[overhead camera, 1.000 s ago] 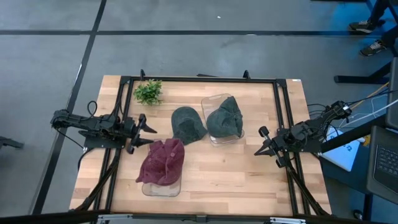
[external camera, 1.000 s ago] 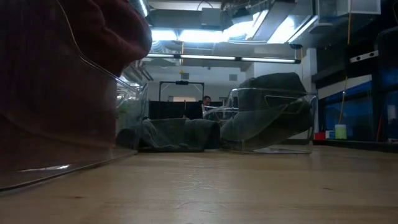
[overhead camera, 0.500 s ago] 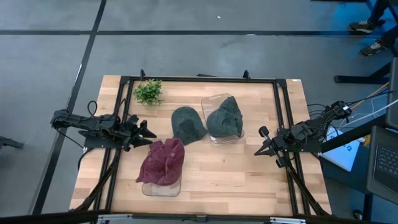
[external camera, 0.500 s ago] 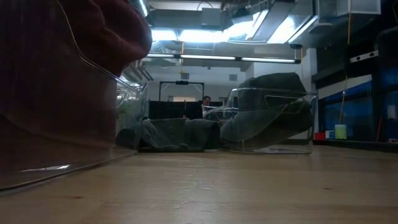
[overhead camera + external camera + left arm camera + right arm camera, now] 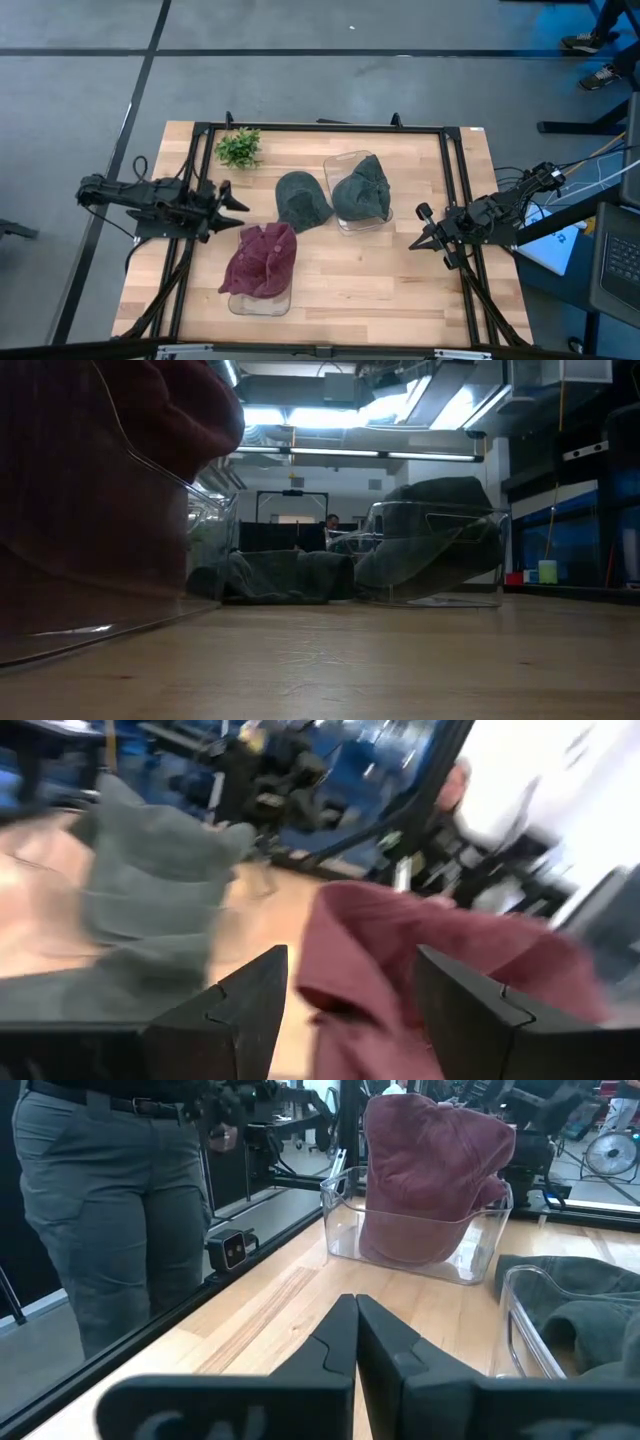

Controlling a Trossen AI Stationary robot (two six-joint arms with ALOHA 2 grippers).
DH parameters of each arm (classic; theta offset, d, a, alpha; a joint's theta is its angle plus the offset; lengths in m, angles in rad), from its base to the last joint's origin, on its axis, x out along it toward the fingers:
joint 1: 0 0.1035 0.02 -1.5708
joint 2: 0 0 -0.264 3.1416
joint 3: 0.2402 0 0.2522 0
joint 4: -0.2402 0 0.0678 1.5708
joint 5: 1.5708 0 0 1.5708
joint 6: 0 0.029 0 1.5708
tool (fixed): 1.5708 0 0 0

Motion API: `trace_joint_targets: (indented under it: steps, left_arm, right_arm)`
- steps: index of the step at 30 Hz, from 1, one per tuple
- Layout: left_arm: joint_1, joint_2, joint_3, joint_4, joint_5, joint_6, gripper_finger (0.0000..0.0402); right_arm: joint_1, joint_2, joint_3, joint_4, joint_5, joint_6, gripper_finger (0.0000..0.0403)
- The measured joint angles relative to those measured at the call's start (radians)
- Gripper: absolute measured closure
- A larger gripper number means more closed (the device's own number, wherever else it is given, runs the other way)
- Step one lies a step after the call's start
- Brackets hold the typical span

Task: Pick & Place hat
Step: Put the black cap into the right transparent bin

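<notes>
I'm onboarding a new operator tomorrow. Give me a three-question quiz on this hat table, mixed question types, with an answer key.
1. True or false: the maroon hat sits in a clear bin.
2. How many dark green hats are on the table, and which one lies outside a bin?
3. Multiple choice: the right gripper is A) open, B) shut with nothing held, C) shut on a hat.

Key
1. True.
2. Two; the left green hat lies on the bare table, while the right green hat sits in a bin.
3. B.
</notes>
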Motion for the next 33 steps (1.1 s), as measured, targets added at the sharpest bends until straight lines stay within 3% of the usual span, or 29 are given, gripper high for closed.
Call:
trace_joint_targets:
  steps: [9,19,33]
  left_arm:
    - [0.006,0.302,0.208,-0.077,-0.094,0.240,0.0192]
    - [0.006,0.606,0.375,0.018,-0.231,0.404,0.0192]
    - [0.048,1.042,0.657,-0.020,-0.202,0.415,0.0192]
  right_arm:
    - [0.000,0.000,0.000,0.000,0.000,0.000,0.0395]
    - [0.000,0.000,0.000,0.000,0.000,0.000,0.0395]
    - [0.000,0.000,0.000,0.000,0.000,0.000,0.0395]
